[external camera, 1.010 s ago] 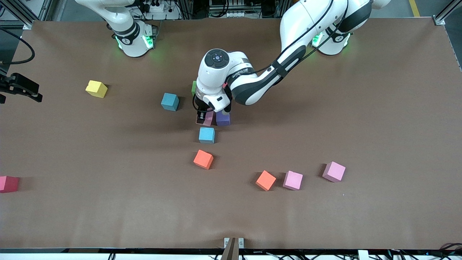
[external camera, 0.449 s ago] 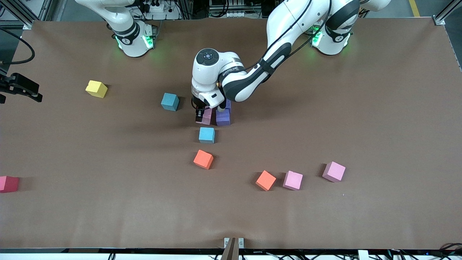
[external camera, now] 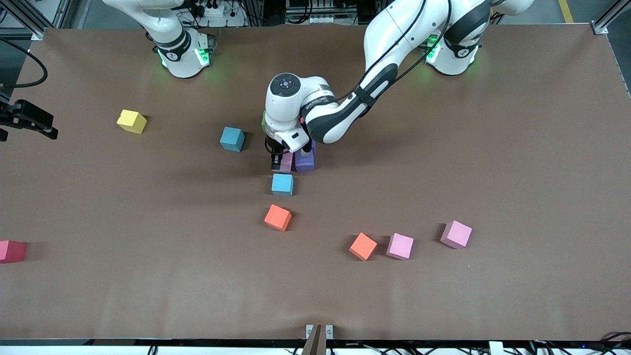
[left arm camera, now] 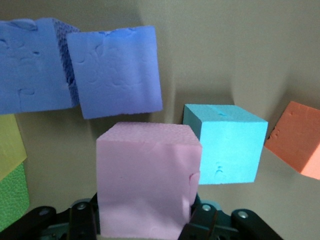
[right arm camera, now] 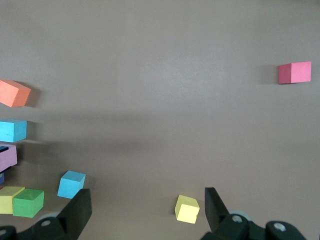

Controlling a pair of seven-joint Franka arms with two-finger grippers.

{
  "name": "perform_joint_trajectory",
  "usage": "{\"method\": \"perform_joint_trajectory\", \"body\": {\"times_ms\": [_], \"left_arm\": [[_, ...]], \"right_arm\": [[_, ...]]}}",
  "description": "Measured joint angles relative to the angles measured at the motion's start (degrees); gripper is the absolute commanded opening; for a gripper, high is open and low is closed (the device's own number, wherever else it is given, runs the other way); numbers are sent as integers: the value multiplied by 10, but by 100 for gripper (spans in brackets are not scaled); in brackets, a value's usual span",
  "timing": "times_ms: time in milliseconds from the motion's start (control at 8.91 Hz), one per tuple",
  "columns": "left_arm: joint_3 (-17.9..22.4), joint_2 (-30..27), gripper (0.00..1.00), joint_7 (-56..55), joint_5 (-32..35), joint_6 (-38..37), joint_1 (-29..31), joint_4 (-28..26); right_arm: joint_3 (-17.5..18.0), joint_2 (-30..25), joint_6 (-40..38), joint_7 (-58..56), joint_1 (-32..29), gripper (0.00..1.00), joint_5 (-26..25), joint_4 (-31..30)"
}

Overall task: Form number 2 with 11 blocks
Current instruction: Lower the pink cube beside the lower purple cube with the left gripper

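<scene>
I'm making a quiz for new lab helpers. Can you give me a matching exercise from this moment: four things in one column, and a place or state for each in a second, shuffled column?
Things:
1. left gripper
2. right gripper
3. yellow block
4. red block

Places or states:
A. alone on the table, toward the right arm's end, farther from the front camera than the red block
B. jaws open, holding nothing, up over the table
C. at the table's edge at the right arm's end
D. jaws shut on a pink block beside the purple blocks

Pairs: 1-D, 2-B, 3-A, 4-C
</scene>
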Motion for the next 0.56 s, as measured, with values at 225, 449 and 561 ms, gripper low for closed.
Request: {"method": "perform_joint_trajectory", "body": {"times_ms": [225,449,561], "left_arm": [[1,1,0,0,-7,0,0,0],[1,4,0,0,-19,0,0,0],[1,7,0,0,-21,0,0,0]], "right_arm": [[0,0,0,0,0,100,0,0],[0,0,0,0,0,100,0,0],[0,0,0,0,0,100,0,0]]}}
